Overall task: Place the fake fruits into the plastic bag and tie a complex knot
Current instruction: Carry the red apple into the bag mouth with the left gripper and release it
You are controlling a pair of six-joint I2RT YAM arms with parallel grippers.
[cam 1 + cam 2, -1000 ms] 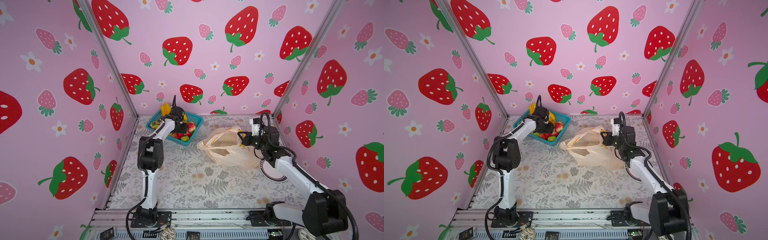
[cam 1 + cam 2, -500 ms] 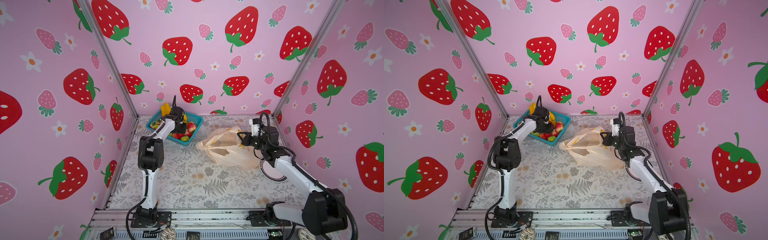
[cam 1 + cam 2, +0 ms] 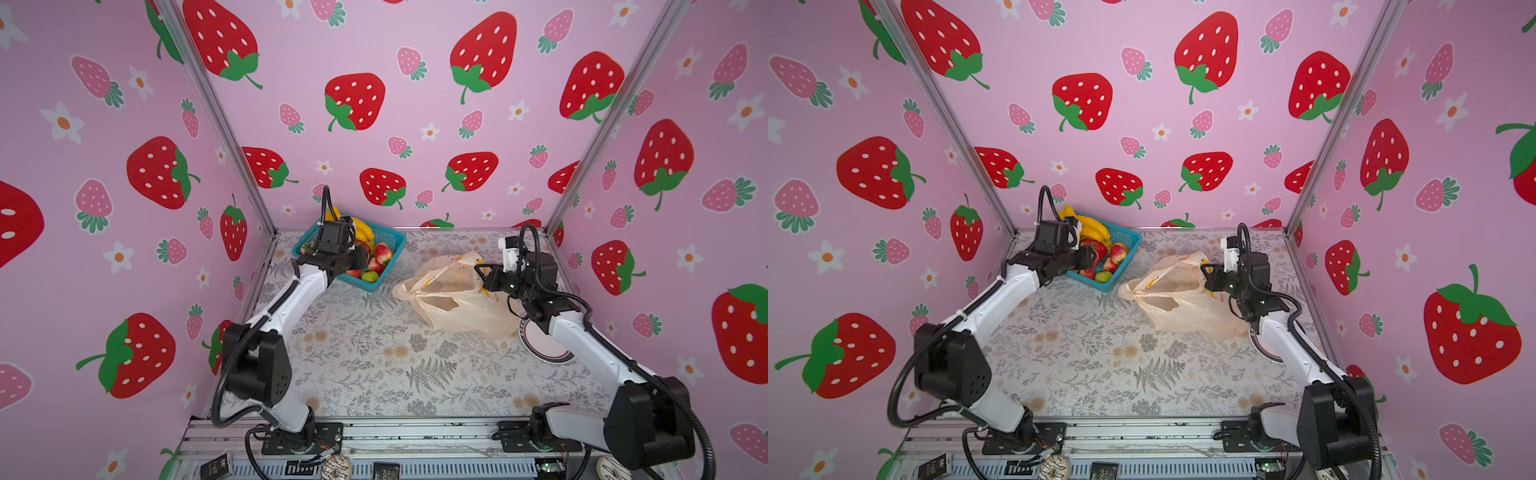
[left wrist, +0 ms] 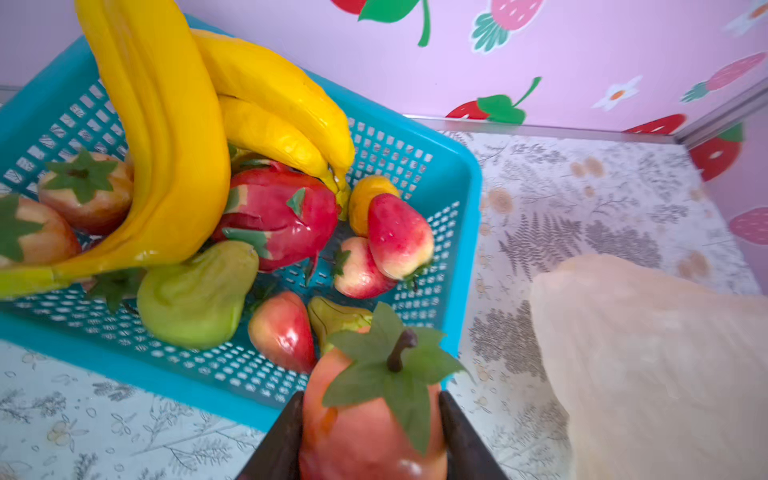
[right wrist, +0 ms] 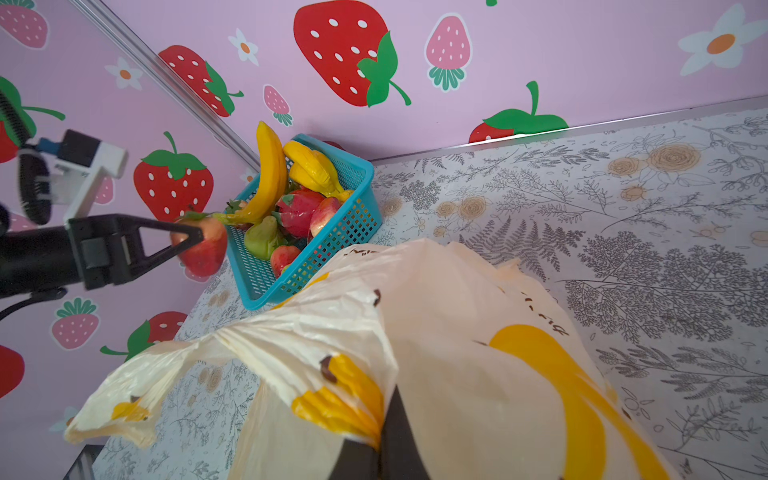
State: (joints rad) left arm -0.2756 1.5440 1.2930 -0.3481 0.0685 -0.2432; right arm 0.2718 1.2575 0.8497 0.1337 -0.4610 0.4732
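Note:
A teal mesh basket [image 4: 465, 174] at the back left holds the fake fruits: yellow bananas [image 4: 166, 145], a pink-red dragon fruit [image 4: 282, 208], a green pear [image 4: 195, 299] and strawberries [image 4: 399, 237]. My left gripper [image 4: 370, 401] is shut on a round orange-red fruit [image 4: 365, 432] with a green leaf cap, just over the basket's near rim [image 3: 365, 286]. The right wrist view shows that fruit [image 5: 205, 249] lifted off the table. The peach plastic bag [image 3: 453, 299] lies slumped at the right with its mouth gaping toward the basket. My right gripper [image 5: 388, 411] is shut on the bag's rim [image 5: 353, 399]. No knot shows.
A round pink disc with a dark rim [image 3: 540, 345] lies under my right forearm, beside the bag. Pink strawberry-print walls close in the left, back and right. Floral tabletop [image 3: 374, 365] stretches between both arms. A doughnut [image 3: 334, 467] sits on the front rail.
My left gripper's jaws have narrowed onto the fruit at the basket. The right gripper has kept its hold on the bag's rim and hardly moved.

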